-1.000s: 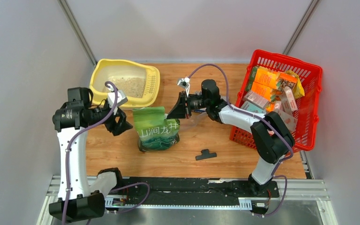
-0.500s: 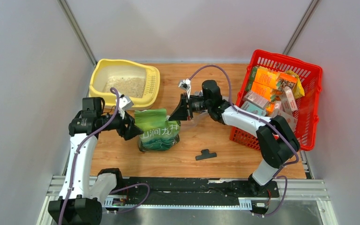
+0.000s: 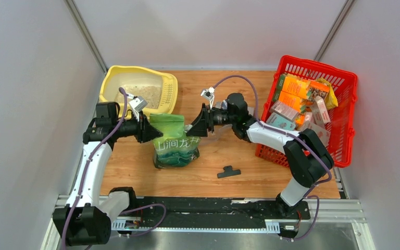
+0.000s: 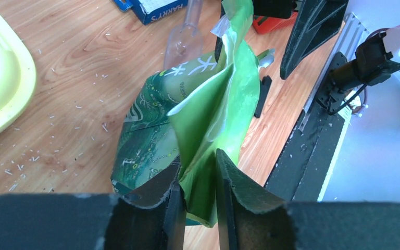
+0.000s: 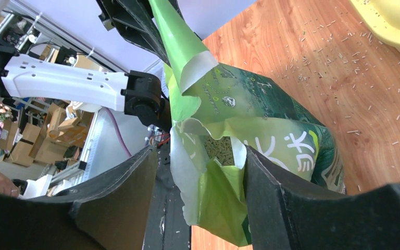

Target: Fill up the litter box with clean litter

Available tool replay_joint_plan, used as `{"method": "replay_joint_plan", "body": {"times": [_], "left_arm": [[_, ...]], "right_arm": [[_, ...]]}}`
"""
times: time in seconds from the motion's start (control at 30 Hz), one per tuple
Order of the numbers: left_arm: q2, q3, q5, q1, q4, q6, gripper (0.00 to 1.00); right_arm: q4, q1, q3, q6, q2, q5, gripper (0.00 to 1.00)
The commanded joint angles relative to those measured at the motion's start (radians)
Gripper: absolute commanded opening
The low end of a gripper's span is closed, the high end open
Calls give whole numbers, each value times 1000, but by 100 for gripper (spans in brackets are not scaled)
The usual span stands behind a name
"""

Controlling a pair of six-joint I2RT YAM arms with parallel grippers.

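Standing upright left of centre in the overhead view, the green pouch (image 3: 176,141) is a soft glossy bag. Its lower body is dark green with white Chinese characters, and it turns lighter and crumpled toward its torn-open top. Through that mouth the right wrist view shows brownish litter (image 5: 221,151) inside. The left tool (image 3: 150,130) reaches in from the left of the frame and is clenched on the pouch's upper left edge. Its own wrist view shows a fold of light green film pinched between the two fingers. The right tool (image 3: 191,127) comes from the right at the pouch's upper right corner, released and spread wide, with the ragged edge of the mouth lying loose between its jaws. The pouch thus sits between the two tools. The litter box (image 3: 169,92), pale yellow with a wide rim, lies at the upper left of the desk (image 3: 203,179), just behind the pouch, with a patch of beige litter on its floor. Stray grains (image 5: 312,62) dot the wood nearby. A red basket (image 3: 312,63) of cartons (image 3: 294,99) sits at the right, and a black clip (image 3: 228,171) lies below and right of the pouch.
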Motion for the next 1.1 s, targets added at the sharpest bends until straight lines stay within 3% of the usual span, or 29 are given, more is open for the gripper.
{"method": "replay_joint_plan", "body": {"times": [0.0,0.47,0.73,0.93,0.97,1.07], "left_arm": [[-11,-16,-4,-3,62,-47,30],[-6,6,-1,-3,62,-105,15],[3,21,3,-1,61,-117,6],[9,26,31,-1,36,-120,3],[12,32,33,-1,29,-117,3],[34,56,42,-1,-20,-87,3]], "right_arm": [[131,13,-55,90,-14,38,63],[154,7,-79,-1,-39,83,64],[-13,-46,-42,-154,-131,35,66],[85,-36,-81,-166,-120,83,82],[93,-30,-85,-180,-122,85,99],[79,-2,-90,-303,-143,89,100]]}}
